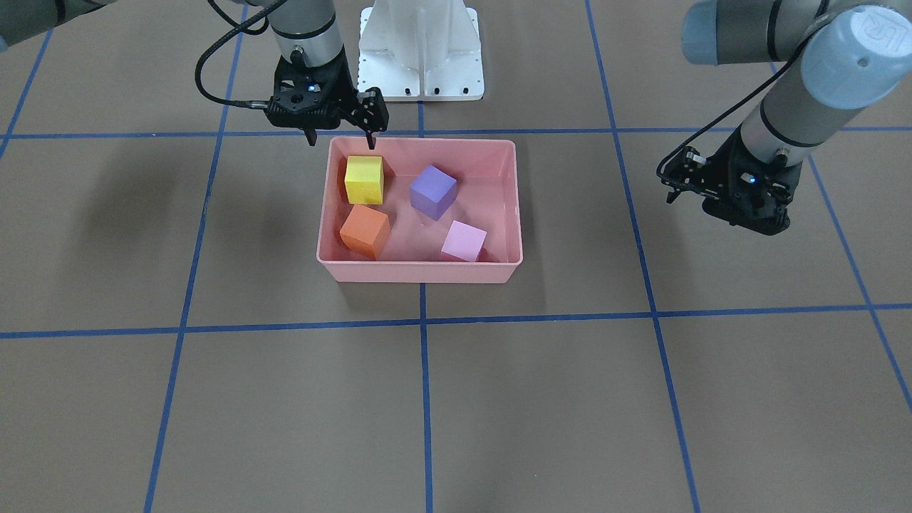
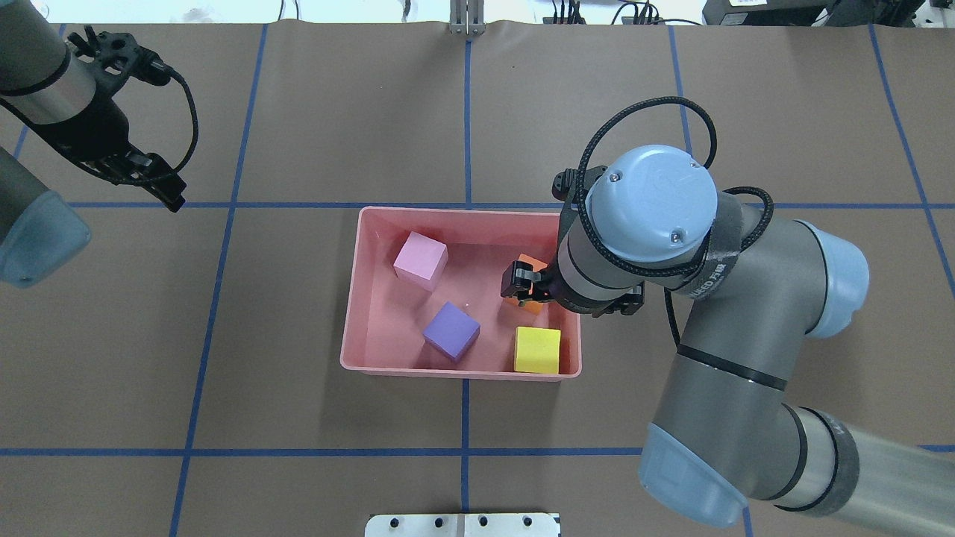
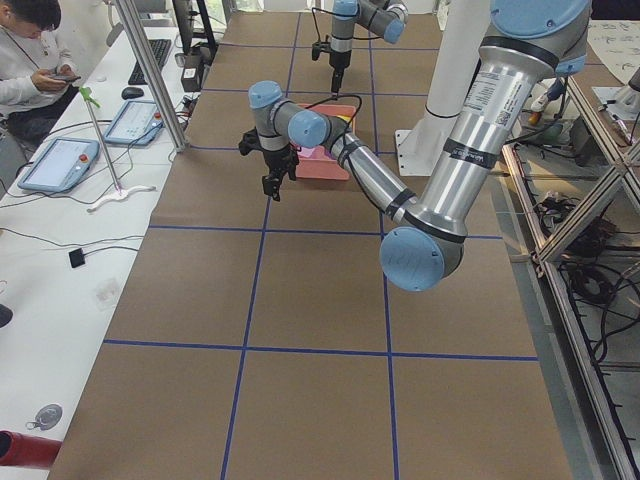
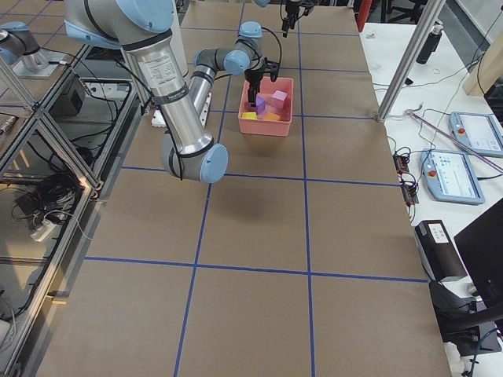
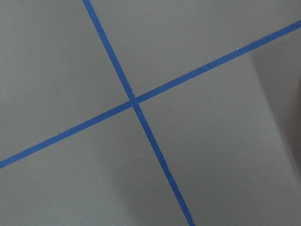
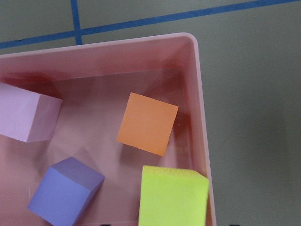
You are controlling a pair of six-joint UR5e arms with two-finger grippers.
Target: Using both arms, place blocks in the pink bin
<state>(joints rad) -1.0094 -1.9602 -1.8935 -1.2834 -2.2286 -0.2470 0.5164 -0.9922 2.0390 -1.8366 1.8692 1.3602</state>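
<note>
The brown tabletop [image 2: 298,335], marked into squares by blue tape, appears in every view. Clock directions here follow the overhead view, with 12 o'clock pointing away from the robot.

The right arm [image 2: 746,298] comes in from 4 o'clock and bends over the right end of the pink bin. The left arm [image 2: 45,89] reaches in at 10 o'clock, well apart from the bin. The white pedestal base [image 1: 420,50] stands at 6 o'clock, near the bin's long side.

The pink bin [image 2: 354,291] sits at the middle of the tabletop, over a tape line. All four blocks lie on its floor.

The right tool [image 1: 341,137] hangs above the bin's 4 o'clock part, over the orange and yellow blocks. Its fingers are spread apart with nothing between them. The left tool [image 2: 168,192] hovers above a tape crossing at 10 o'clock. Whether its fingers are apart or together cannot be told, and its wrist camera shows only tape and bare tabletop.

Inside the bin, the pale pink block [image 2: 421,258] lies at 11 o'clock. The purple block [image 2: 451,330] lies at 7 o'clock, turned askew to the walls. The yellow block [image 2: 537,349] fills the 5 o'clock corner. The orange block [image 6: 147,123] lies at 3 o'clock, just beside the yellow one, mostly hidden under the right tool from overhead.
</note>
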